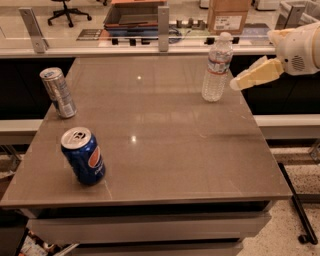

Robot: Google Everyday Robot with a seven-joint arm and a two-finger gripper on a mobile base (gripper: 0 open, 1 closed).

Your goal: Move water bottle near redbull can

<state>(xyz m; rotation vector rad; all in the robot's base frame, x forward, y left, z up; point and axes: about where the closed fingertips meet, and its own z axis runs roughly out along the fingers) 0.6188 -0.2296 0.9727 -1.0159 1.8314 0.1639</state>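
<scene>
The water bottle (216, 68) stands upright at the back right of the brown table (165, 135); it is clear, with a white cap and a white-and-red label. The redbull can (58, 93), slim and silver-grey, stands at the table's left edge, far from the bottle. My gripper (239, 82) comes in from the right at the end of a white arm, its cream fingers pointing left. Its tip is just right of the bottle at mid-height and is not touching it.
A blue Pepsi can (83, 156) stands at the front left of the table. Behind the table runs a counter rail with grey posts (162, 22), a cardboard box (228, 15) and a tray. The floor drops away at the right of the table.
</scene>
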